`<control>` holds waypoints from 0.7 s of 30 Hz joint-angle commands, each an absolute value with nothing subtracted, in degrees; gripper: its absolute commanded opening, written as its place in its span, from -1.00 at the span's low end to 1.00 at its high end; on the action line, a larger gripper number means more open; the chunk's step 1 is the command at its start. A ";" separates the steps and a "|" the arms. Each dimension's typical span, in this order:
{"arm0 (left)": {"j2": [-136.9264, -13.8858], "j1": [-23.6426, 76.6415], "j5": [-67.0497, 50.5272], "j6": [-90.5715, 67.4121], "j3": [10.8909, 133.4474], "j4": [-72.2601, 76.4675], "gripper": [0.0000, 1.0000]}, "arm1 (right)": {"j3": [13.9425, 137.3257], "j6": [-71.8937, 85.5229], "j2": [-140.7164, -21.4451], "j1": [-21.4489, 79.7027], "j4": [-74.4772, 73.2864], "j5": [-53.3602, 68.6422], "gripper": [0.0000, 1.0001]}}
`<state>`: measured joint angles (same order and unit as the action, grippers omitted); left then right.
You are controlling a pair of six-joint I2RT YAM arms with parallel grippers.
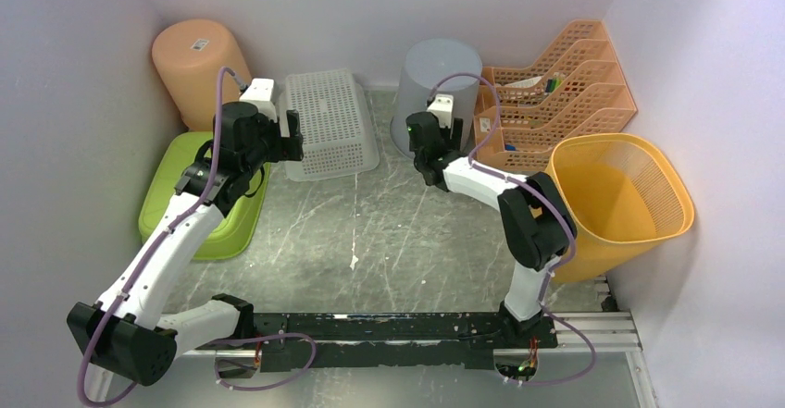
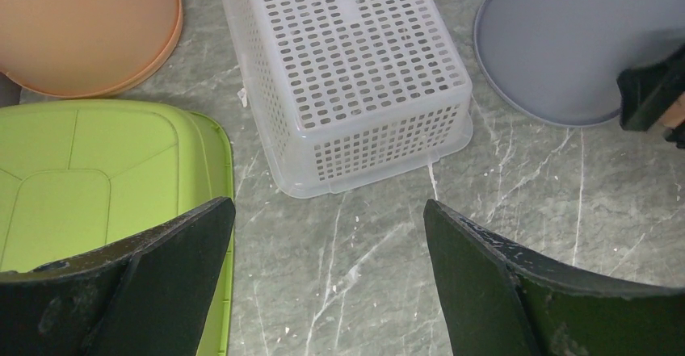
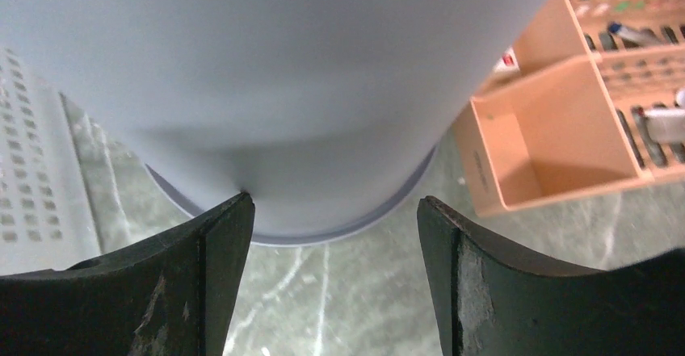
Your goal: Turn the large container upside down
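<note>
Several containers stand on the marble table. A large yellow mesh basket stands upright and open at the right. A grey bucket stands upside down at the back; it also shows in the left wrist view and fills the right wrist view. My right gripper is open and empty just in front of the grey bucket's rim, its left fingertip at the wall. My left gripper is open and empty over bare table, beside a white perforated basket lying upside down.
A green tub lies upside down at the left under the left arm. An orange bucket stands upside down in the back left corner. An orange tiered organizer stands at the back right. Walls enclose three sides.
</note>
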<state>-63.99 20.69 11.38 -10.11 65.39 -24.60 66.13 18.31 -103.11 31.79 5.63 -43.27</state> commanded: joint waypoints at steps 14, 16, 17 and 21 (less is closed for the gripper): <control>-62.94 21.09 11.17 -10.46 63.28 -22.52 0.99 | 77.91 11.61 -113.96 28.52 15.55 -39.71 0.48; -63.10 21.09 11.16 -10.38 63.43 -22.63 0.99 | 78.40 11.81 -113.66 28.52 13.79 -39.81 0.48; -63.17 21.09 11.13 -10.31 63.50 -22.63 0.99 | 78.01 12.42 -112.97 28.49 12.67 -39.85 0.48; -63.91 21.09 11.28 -9.90 63.72 -22.79 0.99 | 73.03 14.99 -105.62 29.62 8.26 -40.24 0.50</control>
<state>-63.96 20.69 11.38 -10.09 63.55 -24.01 75.94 12.99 -112.40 29.12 11.70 -39.16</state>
